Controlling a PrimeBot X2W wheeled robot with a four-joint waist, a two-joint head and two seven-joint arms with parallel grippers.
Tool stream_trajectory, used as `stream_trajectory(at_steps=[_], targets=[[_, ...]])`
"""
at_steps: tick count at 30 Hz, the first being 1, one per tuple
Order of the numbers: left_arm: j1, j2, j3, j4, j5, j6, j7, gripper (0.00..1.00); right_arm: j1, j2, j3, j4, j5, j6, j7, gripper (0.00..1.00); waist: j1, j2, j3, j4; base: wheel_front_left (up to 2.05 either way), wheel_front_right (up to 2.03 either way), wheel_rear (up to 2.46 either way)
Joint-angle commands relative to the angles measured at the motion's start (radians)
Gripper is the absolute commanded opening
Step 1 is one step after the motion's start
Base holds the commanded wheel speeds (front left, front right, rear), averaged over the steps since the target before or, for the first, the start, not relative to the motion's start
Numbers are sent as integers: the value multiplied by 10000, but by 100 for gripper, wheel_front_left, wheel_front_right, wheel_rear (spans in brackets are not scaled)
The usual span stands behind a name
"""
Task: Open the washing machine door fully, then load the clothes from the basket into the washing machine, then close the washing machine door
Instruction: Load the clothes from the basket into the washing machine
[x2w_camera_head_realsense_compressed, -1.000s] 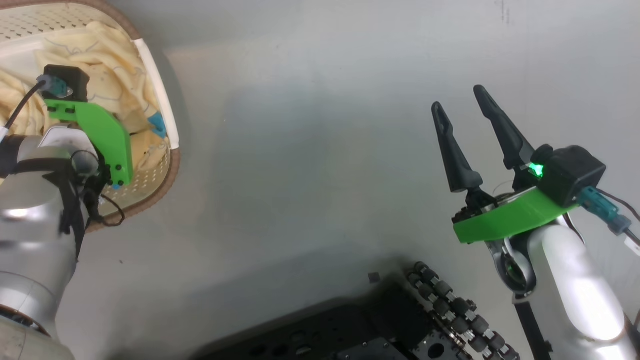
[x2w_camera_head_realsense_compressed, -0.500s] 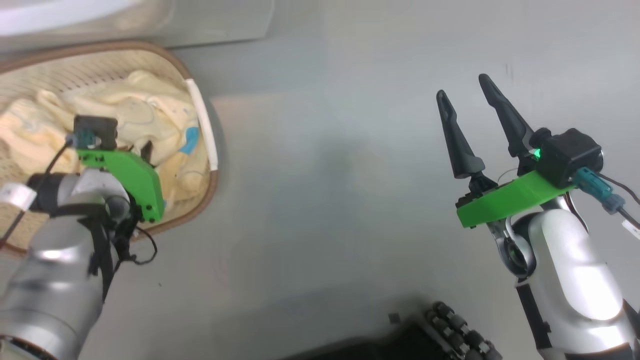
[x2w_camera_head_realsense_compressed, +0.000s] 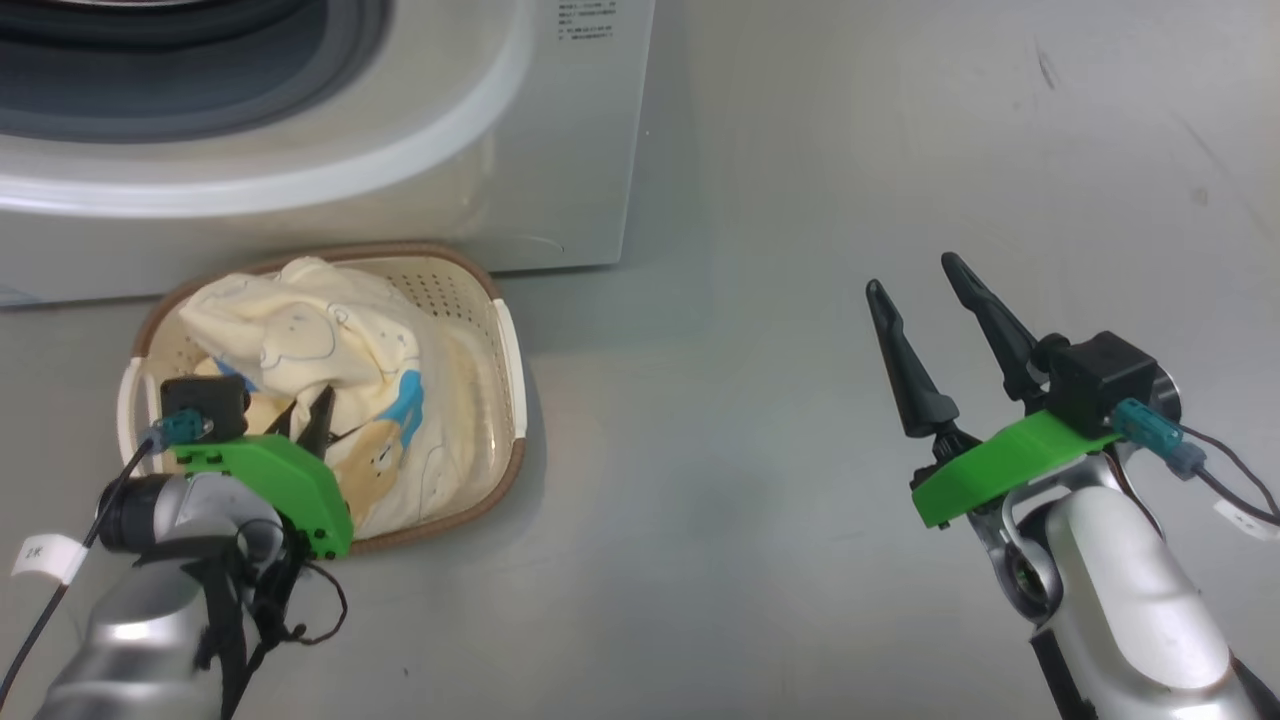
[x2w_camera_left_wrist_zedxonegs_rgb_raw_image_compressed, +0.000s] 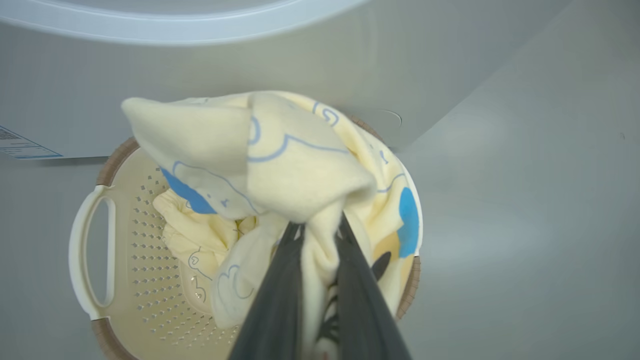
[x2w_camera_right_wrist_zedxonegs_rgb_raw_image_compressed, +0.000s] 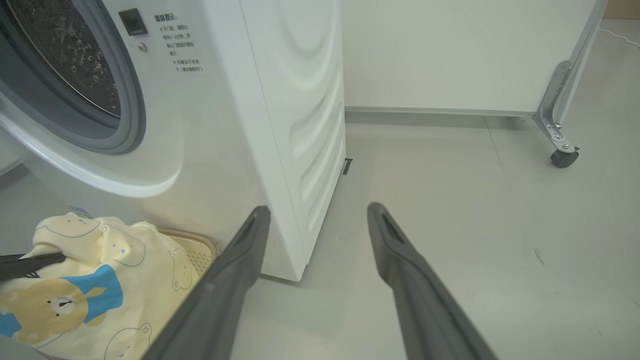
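The jaws of the left gripper (x2w_camera_left_wrist_zedxonegs_rgb_raw_image_compressed: 317, 225) pinch a fold of the soft yellow clothes (x2w_camera_left_wrist_zedxonegs_rgb_raw_image_compressed: 280, 160). The cloth is squeezed tight between the two dark fingers. The pinched piece has blue patches and thin bear drawings on it. It stands up higher than the brown rim of the basket (x2w_camera_head_realsense_compressed: 505, 340), and its lower part hangs down inside. More yellow cloth lies lower down in the basket, by the wall with the little holes.

The basket sits on the grey floor (x2w_camera_head_realsense_compressed: 750, 500), just in front of the washing machine (x2w_camera_head_realsense_compressed: 560, 120) and near the machine's right front corner. A white handle shows on each side of the basket.

In the right wrist view, the round mouth of the washing machine shows a grey ring (x2w_camera_right_wrist_zedxonegs_rgb_raw_image_compressed: 132, 100). Behind the ring is a shiny drum (x2w_camera_right_wrist_zedxonegs_rgb_raw_image_compressed: 65, 55) full of tiny holes.

The jaws of the right gripper (x2w_camera_head_realsense_compressed: 908, 272) are spread wide and hold nothing. This gripper hangs over bare floor, well apart from the basket. Its fingers point toward the right side of the machine. Far off at the right edge of the floor, a small wheel (x2w_camera_right_wrist_zedxonegs_rgb_raw_image_compressed: 562, 155) sits under a metal leg.
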Motion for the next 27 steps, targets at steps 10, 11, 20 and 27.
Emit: stream_trajectory(at_steps=[10, 11, 20, 27], targets=[[1498, 1013, 2236, -2288, 435, 414, -236, 0, 639, -161, 262, 58, 200, -29, -95, 100, 1, -1, -1942, 565, 0, 0, 0], [1715, 1046, 2469, -2565, 548, 477, -236, 0, 690, -161, 263, 82, 215, -29, -95, 100, 1, -1, -2051, 590, 0, 0, 0], [3368, 1095, 4147, -4469, 1373, 801, -238, 0, 1010, -157, 385, 258, 333, -29, -95, 100, 1, -1, -2845, 757, 0, 0, 0], [4581, 954, 5079, -5521, 1972, 932, -238, 0, 1339, -131, 441, 398, 429, -29, -95, 100, 1, -1, -3440, 898, 0, 0, 0]])
